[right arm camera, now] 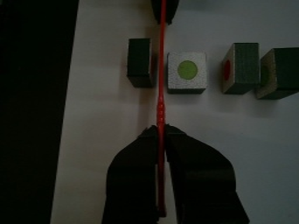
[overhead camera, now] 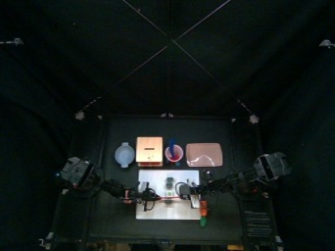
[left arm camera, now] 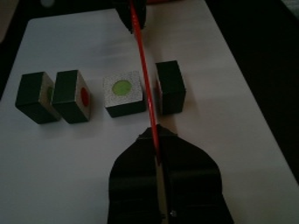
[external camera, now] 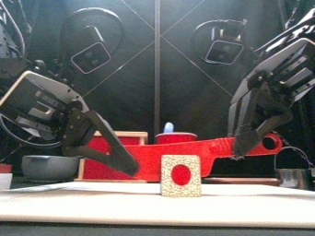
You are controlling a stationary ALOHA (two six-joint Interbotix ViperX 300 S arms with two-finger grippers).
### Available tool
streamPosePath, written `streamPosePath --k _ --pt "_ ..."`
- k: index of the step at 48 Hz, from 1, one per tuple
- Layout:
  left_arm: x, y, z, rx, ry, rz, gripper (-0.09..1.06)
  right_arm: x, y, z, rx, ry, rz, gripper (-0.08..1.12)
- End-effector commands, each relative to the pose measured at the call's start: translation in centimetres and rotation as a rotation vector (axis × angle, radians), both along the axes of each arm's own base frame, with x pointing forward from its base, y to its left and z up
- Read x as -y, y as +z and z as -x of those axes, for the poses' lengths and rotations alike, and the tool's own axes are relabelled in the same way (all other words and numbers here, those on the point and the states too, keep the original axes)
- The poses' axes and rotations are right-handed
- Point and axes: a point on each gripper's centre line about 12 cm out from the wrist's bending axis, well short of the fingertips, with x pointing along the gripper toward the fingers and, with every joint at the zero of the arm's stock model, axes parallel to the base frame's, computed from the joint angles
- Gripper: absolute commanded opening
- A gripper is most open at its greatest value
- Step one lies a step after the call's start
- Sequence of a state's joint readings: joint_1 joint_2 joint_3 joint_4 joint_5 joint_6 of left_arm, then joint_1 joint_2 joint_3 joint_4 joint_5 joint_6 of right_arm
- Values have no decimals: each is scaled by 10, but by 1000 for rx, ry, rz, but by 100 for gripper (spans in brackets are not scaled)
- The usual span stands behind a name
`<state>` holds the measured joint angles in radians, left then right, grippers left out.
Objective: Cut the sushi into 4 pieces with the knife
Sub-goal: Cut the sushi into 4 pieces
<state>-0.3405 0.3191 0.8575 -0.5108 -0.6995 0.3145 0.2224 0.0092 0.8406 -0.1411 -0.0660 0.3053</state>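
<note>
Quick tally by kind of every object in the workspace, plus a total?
Dark green toy sushi pieces: 4
Red toy knife: 1
Blue toy knife: 1
White cutting board: 1
Pale wooden box: 1
Blue-grey bowl: 1
Red cup: 1
Flat pink tray: 1
Total: 11

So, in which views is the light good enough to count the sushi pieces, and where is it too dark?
Left wrist view: the white board is brightly lit, and four sushi pieces stand out. Right wrist view: likewise, beside the red knife. Top view: dim, only the board is bright.
</note>
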Motion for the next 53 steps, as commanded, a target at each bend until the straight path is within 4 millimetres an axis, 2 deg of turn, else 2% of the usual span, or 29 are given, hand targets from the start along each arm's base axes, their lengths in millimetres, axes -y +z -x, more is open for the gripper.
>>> streamPosePath --k 1,7,18,24,32,40,47,53 --pt "-3 -11 -9 -18 28 -1 20 -3 3 -15 39 -5 -19 8" --pt "3 -24 -12 -45 16 -5 20 -7 -12 -18 4 -13 -24 8" --pt "25 -21 -16 -67 -41 12 20 -23 -5 -18 16 4 -50 8" --pt "23 -15 -18 -54 -37 15 20 -21 1 -19 28 6 -47 8" --pt "27 11 -23 16 -99 -17 30 -19 20 -14 52 15 -38 8" --pt "26 49 -25 107 -127 -47 56 -16 39 -7 65 25 -22 8" --pt "5 84 -22 186 -62 -22 78 -7 51 3 70 9 -16 8" --pt "-15 105 -6 240 -8 -9 84 2 58 20 55 -14 -13 8"
